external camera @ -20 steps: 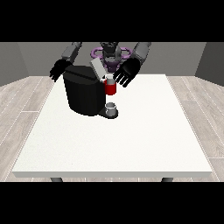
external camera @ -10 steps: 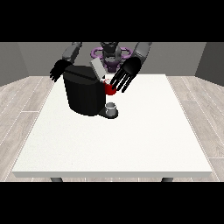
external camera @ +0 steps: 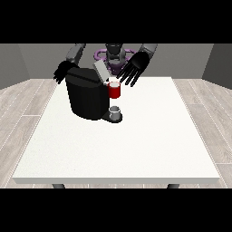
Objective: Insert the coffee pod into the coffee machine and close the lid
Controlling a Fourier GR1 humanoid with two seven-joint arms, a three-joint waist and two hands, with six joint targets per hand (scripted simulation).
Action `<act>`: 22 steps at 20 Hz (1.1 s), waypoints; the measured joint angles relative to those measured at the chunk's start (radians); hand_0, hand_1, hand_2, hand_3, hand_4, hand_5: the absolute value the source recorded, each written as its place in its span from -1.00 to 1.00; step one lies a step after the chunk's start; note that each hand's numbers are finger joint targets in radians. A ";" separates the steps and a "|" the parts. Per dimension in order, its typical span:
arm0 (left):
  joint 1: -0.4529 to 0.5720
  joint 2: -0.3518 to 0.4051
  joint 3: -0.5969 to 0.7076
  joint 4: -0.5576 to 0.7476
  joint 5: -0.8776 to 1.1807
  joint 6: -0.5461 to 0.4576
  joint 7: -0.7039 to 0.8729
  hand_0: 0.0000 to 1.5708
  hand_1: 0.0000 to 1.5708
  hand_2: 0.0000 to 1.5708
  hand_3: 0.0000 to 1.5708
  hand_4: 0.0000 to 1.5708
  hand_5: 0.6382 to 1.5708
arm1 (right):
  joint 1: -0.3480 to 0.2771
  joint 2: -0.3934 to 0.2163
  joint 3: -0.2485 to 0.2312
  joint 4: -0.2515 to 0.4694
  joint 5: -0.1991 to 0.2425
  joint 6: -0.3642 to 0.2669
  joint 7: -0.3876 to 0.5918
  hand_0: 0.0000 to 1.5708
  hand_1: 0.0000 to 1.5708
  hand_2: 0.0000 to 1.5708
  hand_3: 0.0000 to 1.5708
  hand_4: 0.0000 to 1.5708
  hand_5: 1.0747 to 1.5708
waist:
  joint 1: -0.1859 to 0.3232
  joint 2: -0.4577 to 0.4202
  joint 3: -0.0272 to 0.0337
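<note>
A black coffee machine (external camera: 86, 97) stands on the white table (external camera: 136, 140) at the back left. Its grey lid (external camera: 100, 70) is tilted up and open. A red pod holder (external camera: 114, 90) with a white top sticks out at the machine's front, above a small grey cup (external camera: 115, 111) on the drip base. The hand at the view's right (external camera: 135, 67) hovers open, fingers spread downward, just above and right of the red part, touching nothing. The hand at the view's left (external camera: 62, 71) is behind the machine's far left corner, partly hidden. I cannot make out a separate coffee pod.
The robot's torso (external camera: 114, 56) is behind the table's far edge. Grey wooden floor surrounds the table.
The hand at the view's right has lifted up and away from the red pod holder, which now shows fully. The hand at the view's left has barely moved.
</note>
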 measured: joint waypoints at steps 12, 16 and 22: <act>0.174 -0.164 0.186 -0.026 0.243 -0.008 -0.022 -1.00 -1.00 -1.00 -1.00 -1.00 1.00 | 0.135 -0.020 -0.044 0.025 -0.037 0.022 -0.014 -1.00 -1.00 -1.00 -1.00 -0.38 1.00 | 0.116 -0.213 -0.0012; 0.290 -0.225 0.241 -0.030 0.328 -0.015 -0.062 -1.00 -1.00 -1.00 -1.00 -1.00 1.00 | 0.187 -0.044 -0.039 0.004 -0.025 0.035 -0.013 -1.00 -1.00 -1.00 -1.00 -0.53 1.00 | 0.163 -0.303 -0.0012; 0.427 -0.287 0.292 -0.043 0.421 -0.038 -0.090 -1.00 -1.00 -1.00 -1.00 -0.89 1.00 | 0.190 -0.082 -0.007 -0.062 -0.028 0.093 0.050 -1.00 -1.00 -1.00 -1.00 -0.84 1.00 | 0.220 -0.406 -0.0010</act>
